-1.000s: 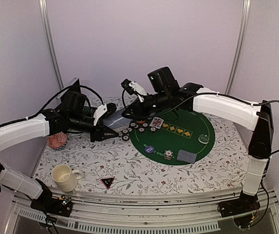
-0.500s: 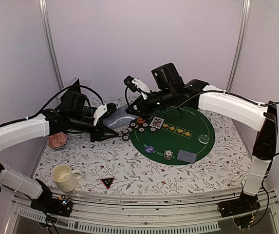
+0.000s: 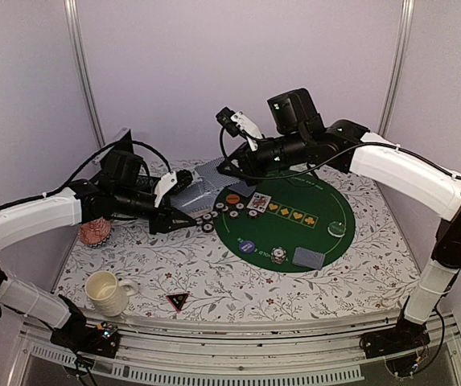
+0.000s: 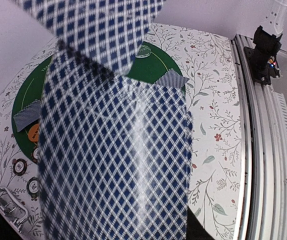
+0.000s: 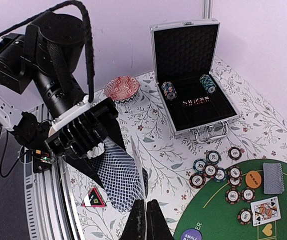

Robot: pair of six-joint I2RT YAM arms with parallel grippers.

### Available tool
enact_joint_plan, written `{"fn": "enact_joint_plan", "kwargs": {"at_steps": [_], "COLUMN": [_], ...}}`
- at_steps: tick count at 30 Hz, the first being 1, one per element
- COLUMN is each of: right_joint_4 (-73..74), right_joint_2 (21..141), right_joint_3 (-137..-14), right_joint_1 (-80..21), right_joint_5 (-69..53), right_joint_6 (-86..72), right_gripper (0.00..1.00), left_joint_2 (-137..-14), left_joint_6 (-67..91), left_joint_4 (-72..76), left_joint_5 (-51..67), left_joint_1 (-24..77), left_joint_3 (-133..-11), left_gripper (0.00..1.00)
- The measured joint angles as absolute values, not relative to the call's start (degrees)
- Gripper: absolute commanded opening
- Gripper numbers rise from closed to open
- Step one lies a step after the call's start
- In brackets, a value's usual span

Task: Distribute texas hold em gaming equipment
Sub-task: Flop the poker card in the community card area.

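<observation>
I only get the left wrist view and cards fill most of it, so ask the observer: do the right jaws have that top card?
Observer: Yes. The right wrist view shows the right jaws shut on one card, edge-on, beside the deck.
Operator: What holds the deck?
Observer: The left jaws grip it. In the top view it sits left of the mat.
Operator: Is the case open?
Observer: Yes. In the right wrist view the case stands open with two chip stacks inside.
</observation>
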State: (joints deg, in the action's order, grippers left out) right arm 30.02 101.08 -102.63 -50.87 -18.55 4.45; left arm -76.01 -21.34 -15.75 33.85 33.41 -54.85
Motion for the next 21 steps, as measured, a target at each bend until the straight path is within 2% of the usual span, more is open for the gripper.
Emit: {"fn": "enact_joint_plan", "kwargs": {"at_steps": [9,14,17,21], "right_joint_4": [29.4,28.7,28.8,29.2], "right_joint_2": [95.5,93.2,96.7,107.5], "right_joint_3": [-100.9,-96.1,-95.4,-97.5], "right_joint_1": [-46.9,-39.0,-34.9,-31.7], "right_joint_5": [-16.3,-6.6,2.0,12.4], "right_joint_6": [4.6,6.3,9.4,16.3], "right_gripper": [0.01,0.01,0.01,0.01], "left_joint_2": [-76.0,-76.0,-76.0,-76.0], "left_joint_6": [-21.3,-21.4,-21.4,-21.4], "left_joint_4": [-15.7,-15.7,-15.7,-15.7], "left_joint_5": [33.9,34.0,34.0,34.0], "left_joint_1": [33.4,33.4,33.4,33.4], "left_joint_3": [-54.8,-54.8,-54.8,-54.8], "left_gripper": [0.19,0.19,0.19,0.19]}}
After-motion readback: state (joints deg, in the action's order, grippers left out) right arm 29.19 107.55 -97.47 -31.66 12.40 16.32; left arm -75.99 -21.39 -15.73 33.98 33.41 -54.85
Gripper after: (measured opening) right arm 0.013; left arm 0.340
